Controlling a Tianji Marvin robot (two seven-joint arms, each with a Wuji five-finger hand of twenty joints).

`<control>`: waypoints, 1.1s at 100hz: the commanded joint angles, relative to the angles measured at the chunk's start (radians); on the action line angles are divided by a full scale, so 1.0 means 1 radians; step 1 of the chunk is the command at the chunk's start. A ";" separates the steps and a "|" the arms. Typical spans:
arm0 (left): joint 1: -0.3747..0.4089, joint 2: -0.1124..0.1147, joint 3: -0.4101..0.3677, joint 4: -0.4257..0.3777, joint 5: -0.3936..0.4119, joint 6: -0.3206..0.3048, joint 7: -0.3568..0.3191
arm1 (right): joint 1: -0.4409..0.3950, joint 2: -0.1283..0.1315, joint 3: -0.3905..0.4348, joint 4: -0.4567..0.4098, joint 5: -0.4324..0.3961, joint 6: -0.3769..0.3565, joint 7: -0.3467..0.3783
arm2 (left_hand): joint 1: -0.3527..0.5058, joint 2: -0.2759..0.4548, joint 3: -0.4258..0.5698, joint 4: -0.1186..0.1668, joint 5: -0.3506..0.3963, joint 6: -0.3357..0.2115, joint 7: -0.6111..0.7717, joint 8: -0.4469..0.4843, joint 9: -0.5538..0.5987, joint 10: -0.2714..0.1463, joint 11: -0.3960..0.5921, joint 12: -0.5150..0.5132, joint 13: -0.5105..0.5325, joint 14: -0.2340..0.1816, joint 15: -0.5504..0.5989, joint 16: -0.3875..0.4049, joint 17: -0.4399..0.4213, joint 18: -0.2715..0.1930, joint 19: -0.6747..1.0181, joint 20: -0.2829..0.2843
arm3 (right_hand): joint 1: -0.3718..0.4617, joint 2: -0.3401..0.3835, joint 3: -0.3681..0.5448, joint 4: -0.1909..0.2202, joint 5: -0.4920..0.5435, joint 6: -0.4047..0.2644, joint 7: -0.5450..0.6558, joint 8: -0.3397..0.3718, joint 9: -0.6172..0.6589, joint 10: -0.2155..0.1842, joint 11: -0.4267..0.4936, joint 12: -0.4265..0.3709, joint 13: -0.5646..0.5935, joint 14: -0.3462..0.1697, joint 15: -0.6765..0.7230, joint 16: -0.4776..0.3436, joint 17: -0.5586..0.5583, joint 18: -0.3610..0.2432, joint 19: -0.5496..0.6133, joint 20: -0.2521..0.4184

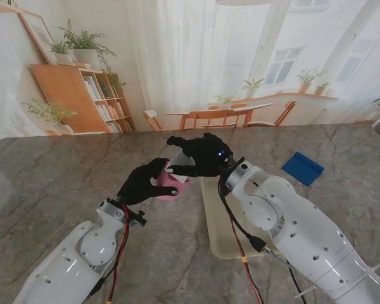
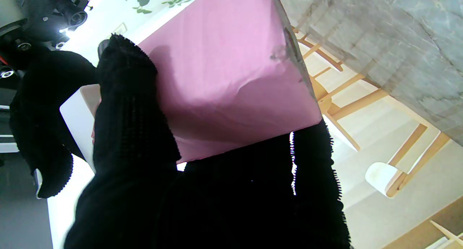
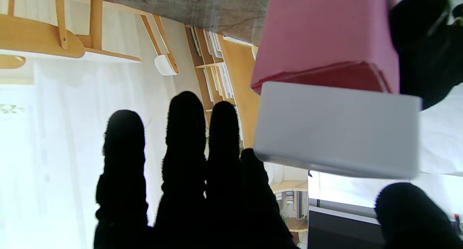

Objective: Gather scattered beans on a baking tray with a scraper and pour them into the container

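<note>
The stand view shows the left hand [image 1: 142,182] wrapped around the pink container [image 1: 172,182], holding it off the marble table [image 1: 44,183] just left of the cream baking tray [image 1: 216,234], while the right hand [image 1: 199,155] reaches in from the right with its fingers spread and a white scraper [image 1: 178,159] against the container's rim. In the right wrist view the scraper [image 3: 336,127] sits between thumb and fingers, though I cannot tell whether it is truly gripped; in the stand view a blue cloth [image 1: 303,168] lies well apart to the right, and no beans can be made out
</note>
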 commanded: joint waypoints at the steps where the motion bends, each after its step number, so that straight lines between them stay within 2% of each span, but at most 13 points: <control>1: 0.000 -0.002 0.000 -0.007 -0.004 0.004 0.000 | -0.013 0.008 0.011 -0.022 0.013 0.007 0.031 | 0.261 0.170 0.216 0.048 0.084 -0.228 0.170 0.062 0.139 -0.211 0.164 0.070 0.028 -0.068 0.023 0.013 -0.004 -0.002 0.010 0.021 | -0.042 0.050 -0.026 0.036 -0.038 0.002 -0.025 0.019 -0.053 0.052 -0.103 -0.027 -0.046 0.041 -0.054 0.004 -0.048 0.047 -0.042 0.036; 8: 0.000 -0.002 -0.001 -0.008 -0.004 0.005 -0.001 | -0.027 0.010 0.031 -0.040 0.014 0.011 0.045 | 0.261 0.170 0.216 0.048 0.084 -0.229 0.169 0.062 0.140 -0.211 0.164 0.070 0.028 -0.068 0.023 0.013 -0.004 -0.001 0.010 0.021 | -0.028 0.076 -0.048 0.037 -0.085 0.009 -0.057 0.023 -0.141 0.105 -0.240 -0.060 -0.137 0.087 -0.193 -0.026 -0.111 0.057 -0.102 0.050; 15: 0.001 -0.001 -0.002 -0.009 -0.004 0.006 -0.002 | -0.043 0.012 0.057 -0.059 0.009 0.015 0.053 | 0.260 0.171 0.215 0.048 0.085 -0.229 0.170 0.062 0.140 -0.212 0.164 0.070 0.029 -0.069 0.024 0.013 -0.003 -0.003 0.010 0.021 | 0.014 0.108 -0.087 0.041 -0.116 0.020 -0.073 0.034 -0.218 0.134 -0.347 -0.094 -0.220 0.119 -0.364 -0.083 -0.178 0.047 -0.169 0.049; 29: 0.004 -0.001 -0.006 -0.012 -0.003 0.008 -0.003 | -0.063 0.018 0.119 -0.069 -0.013 -0.058 0.032 | 0.260 0.170 0.216 0.049 0.085 -0.228 0.169 0.062 0.139 -0.211 0.163 0.070 0.028 -0.068 0.024 0.013 -0.005 -0.001 0.010 0.021 | 0.113 0.094 -0.119 0.049 -0.165 0.039 -0.092 0.050 -0.352 0.130 -0.462 -0.138 -0.372 0.129 -0.621 -0.180 -0.298 -0.001 -0.301 -0.008; 46: 0.007 -0.001 -0.007 -0.015 0.001 0.002 0.001 | -0.064 0.037 0.174 -0.062 -0.058 -0.238 0.052 | 0.261 0.170 0.216 0.049 0.087 -0.229 0.170 0.062 0.140 -0.210 0.163 0.069 0.029 -0.068 0.024 0.013 -0.004 -0.001 0.009 0.021 | 0.173 -0.018 -0.065 0.061 -0.257 0.083 -0.139 0.084 -0.507 0.134 -0.485 -0.163 -0.514 0.124 -0.701 -0.230 -0.376 -0.048 -0.371 -0.066; 55: 0.008 -0.001 -0.007 -0.018 0.005 -0.001 0.004 | -0.051 0.047 0.184 -0.050 -0.084 -0.319 0.065 | 0.261 0.170 0.216 0.049 0.086 -0.229 0.169 0.061 0.141 -0.210 0.163 0.069 0.029 -0.068 0.024 0.013 -0.003 -0.001 0.009 0.020 | 0.188 -0.093 -0.005 0.060 -0.228 0.098 -0.239 0.032 -0.561 0.131 -0.462 -0.182 -0.555 0.116 -0.695 -0.259 -0.386 -0.064 -0.341 -0.109; 66: 0.007 -0.001 -0.005 -0.017 0.007 -0.006 0.005 | -0.028 0.054 0.182 -0.034 -0.092 -0.395 0.088 | 0.260 0.170 0.215 0.048 0.087 -0.230 0.169 0.061 0.141 -0.210 0.164 0.070 0.030 -0.069 0.024 0.013 -0.002 -0.001 0.009 0.021 | 0.237 -0.184 0.049 0.063 -0.223 0.116 -0.256 -0.073 -0.622 0.138 -0.434 -0.202 -0.603 0.122 -0.682 -0.286 -0.395 -0.077 -0.301 -0.154; 71: 0.006 -0.001 -0.004 -0.016 0.006 -0.008 0.004 | -0.017 0.057 0.178 -0.029 -0.096 -0.416 0.101 | 0.260 0.170 0.215 0.048 0.087 -0.230 0.169 0.062 0.141 -0.212 0.164 0.070 0.030 -0.069 0.024 0.013 -0.002 -0.002 0.009 0.021 | 0.245 -0.234 0.123 0.063 -0.217 0.121 -0.257 -0.151 -0.652 0.147 -0.404 -0.218 -0.627 0.128 -0.659 -0.304 -0.409 -0.079 -0.261 -0.192; 77: 0.005 -0.001 -0.003 -0.015 0.004 -0.010 0.003 | -0.004 0.061 0.171 -0.023 -0.108 -0.438 0.110 | 0.260 0.168 0.217 0.049 0.088 -0.228 0.170 0.062 0.142 -0.209 0.164 0.070 0.030 -0.067 0.024 0.013 -0.002 0.000 0.009 0.021 | 0.212 -0.304 0.317 0.056 -0.212 0.135 -0.258 -0.229 -0.683 0.158 -0.380 -0.229 -0.646 0.134 -0.639 -0.315 -0.410 -0.083 -0.237 -0.206; 86: 0.005 -0.002 -0.001 -0.014 0.004 -0.014 0.003 | 0.020 0.064 0.151 -0.008 -0.125 -0.456 0.103 | 0.260 0.169 0.217 0.048 0.087 -0.228 0.169 0.062 0.141 -0.209 0.164 0.070 0.030 -0.068 0.024 0.013 -0.002 -0.001 0.008 0.021 | 0.204 -0.388 0.521 0.044 -0.210 0.134 -0.251 -0.257 -0.700 0.161 -0.352 -0.235 -0.654 0.136 -0.615 -0.320 -0.403 -0.085 -0.222 -0.204; 95: 0.005 -0.002 0.001 -0.014 0.006 -0.017 0.006 | 0.049 0.064 0.124 0.013 -0.139 -0.470 0.086 | 0.260 0.169 0.216 0.048 0.087 -0.229 0.169 0.062 0.142 -0.210 0.164 0.070 0.031 -0.068 0.024 0.013 -0.002 -0.001 0.009 0.021 | 0.226 -0.440 0.629 0.037 -0.216 0.121 -0.232 -0.200 -0.696 0.151 -0.318 -0.239 -0.643 0.125 -0.588 -0.324 -0.385 -0.092 -0.205 -0.194; 101: 0.004 -0.003 0.001 -0.014 0.007 -0.019 0.008 | 0.068 0.064 0.103 0.026 -0.153 -0.471 0.065 | 0.260 0.169 0.216 0.048 0.088 -0.229 0.170 0.062 0.142 -0.211 0.164 0.070 0.031 -0.068 0.024 0.013 -0.001 0.000 0.010 0.021 | 0.241 -0.460 0.666 0.033 -0.225 0.101 -0.223 -0.057 -0.666 0.125 -0.286 -0.238 -0.615 0.107 -0.565 -0.319 -0.356 -0.100 -0.190 -0.181; 110: 0.005 -0.003 0.002 -0.014 0.008 -0.021 0.010 | 0.091 0.062 0.071 0.051 -0.170 -0.465 0.021 | 0.259 0.170 0.215 0.048 0.087 -0.230 0.170 0.062 0.142 -0.211 0.164 0.070 0.030 -0.069 0.024 0.013 -0.002 -0.001 0.010 0.021 | 0.244 -0.480 0.693 0.028 -0.261 0.040 -0.122 0.158 -0.570 0.053 -0.206 -0.204 -0.521 0.057 -0.519 -0.292 -0.292 -0.115 -0.165 -0.161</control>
